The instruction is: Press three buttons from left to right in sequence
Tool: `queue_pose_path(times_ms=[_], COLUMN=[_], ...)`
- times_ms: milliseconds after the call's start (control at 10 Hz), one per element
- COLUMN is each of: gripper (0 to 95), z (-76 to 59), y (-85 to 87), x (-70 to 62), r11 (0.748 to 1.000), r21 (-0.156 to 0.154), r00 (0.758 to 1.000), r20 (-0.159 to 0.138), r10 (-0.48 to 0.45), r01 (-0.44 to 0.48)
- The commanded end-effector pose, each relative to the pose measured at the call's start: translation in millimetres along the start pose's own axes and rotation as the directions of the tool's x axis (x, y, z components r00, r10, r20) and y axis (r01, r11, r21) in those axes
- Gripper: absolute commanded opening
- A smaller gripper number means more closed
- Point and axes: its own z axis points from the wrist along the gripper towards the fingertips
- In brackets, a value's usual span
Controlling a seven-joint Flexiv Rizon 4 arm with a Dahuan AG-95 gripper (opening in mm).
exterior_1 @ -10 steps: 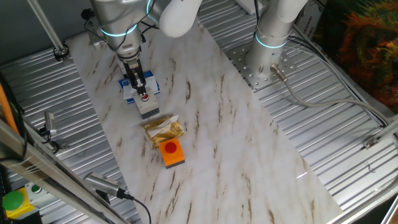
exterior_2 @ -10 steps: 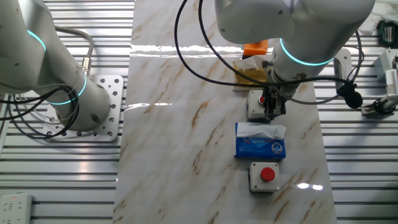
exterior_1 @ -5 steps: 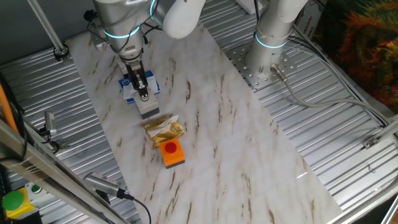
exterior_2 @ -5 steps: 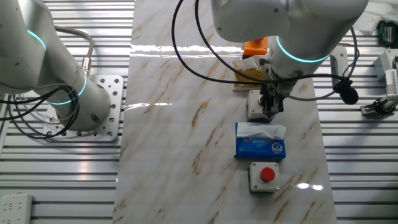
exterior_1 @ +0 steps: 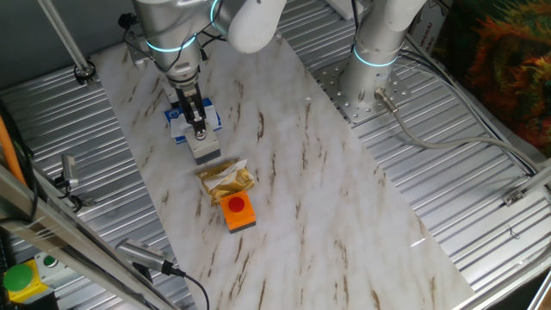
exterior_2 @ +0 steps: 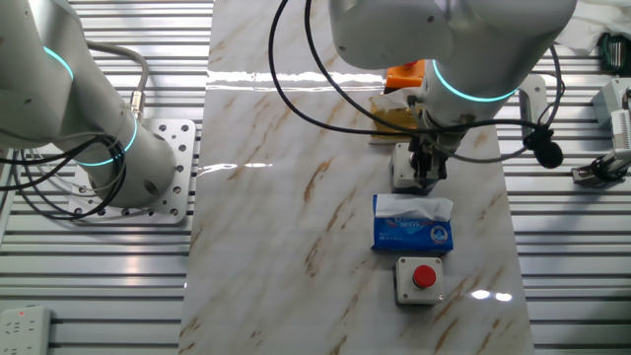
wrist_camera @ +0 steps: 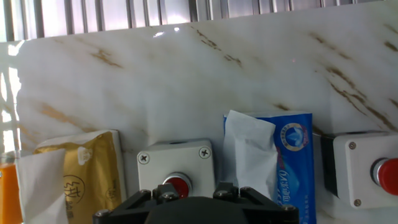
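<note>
My gripper (exterior_1: pixel 200 132) points straight down onto the middle button (exterior_1: pixel 205 148), a grey-white box; its fingertips cover the red cap in both fixed views. In the hand view that red cap (wrist_camera: pixel 178 185) peeks out just above the dark hand body. The orange-based button (exterior_1: pixel 238 209) sits beyond a yellow tissue pack (exterior_1: pixel 225 179). On the far side of a blue-and-white carton (exterior_2: pixel 412 228) lies another grey-white button (exterior_2: pixel 422 277), whose cap is uncovered. No view shows the fingertips clearly enough to tell a gap.
A second arm's base (exterior_1: pixel 372 76) stands on the ribbed metal beside the marble board (exterior_1: pixel 327 207). A green button on a yellow box (exterior_1: pixel 17 280) sits at the near left corner. A cable (exterior_1: pixel 185 280) runs along the board's front edge.
The gripper has shifted slightly and stayed at the same height over the middle button; its red cap, visible beside the fingertips a second ago, is now covered in the fixed views.
</note>
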Motion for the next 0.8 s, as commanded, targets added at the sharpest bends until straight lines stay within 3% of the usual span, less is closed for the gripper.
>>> queue_pose_path(times_ms=[100,400,800], gripper=[38.0,38.0,38.0], z=[1.9,1.3,2.9], y=[-1.7,-3.7,-5.4], x=[0.6,2.5,3.3], r11=[1.0,1.0,1.0], r21=[0.003,-0.008,0.0], r00=[1.0,1.0,1.0], r20=[0.003,0.011,0.01], r10=[-0.005,0.0,-0.005], r01=[0.005,0.0,0.005])
